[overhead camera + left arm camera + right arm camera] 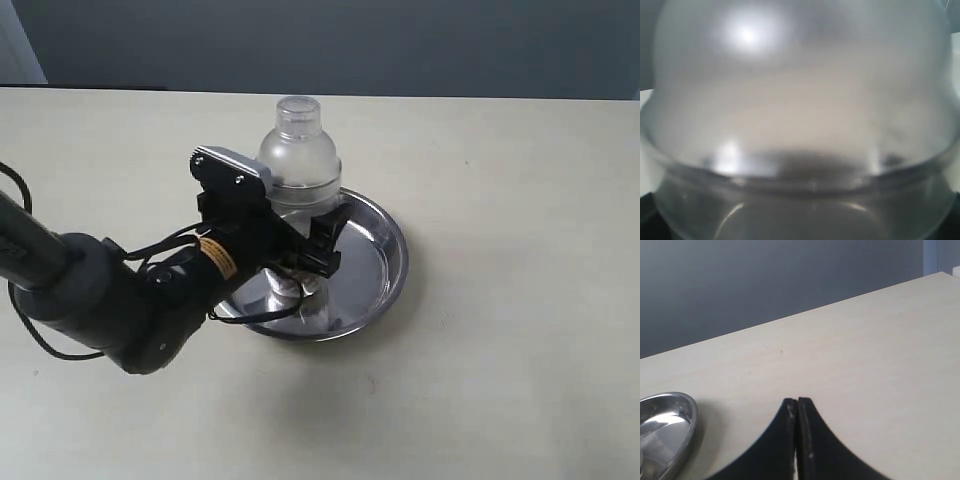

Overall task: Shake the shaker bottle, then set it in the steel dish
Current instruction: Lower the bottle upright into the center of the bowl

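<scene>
The shaker bottle stands upright with its lower part down inside the steel dish, at the middle of the exterior view. My left gripper is wrapped around the bottle's lower body, shut on it, with one black finger showing on the right side. Whether the bottle's base rests on the dish floor I cannot tell. The frosted wall of the bottle fills the left wrist view and hides most of the jaws. My right gripper is shut and empty above the table, with the dish's rim off to one side.
The pale table stretches out all around the dish. A dark grey wall runs behind its far edge. The left arm's black body and cables lie over the table's left front part.
</scene>
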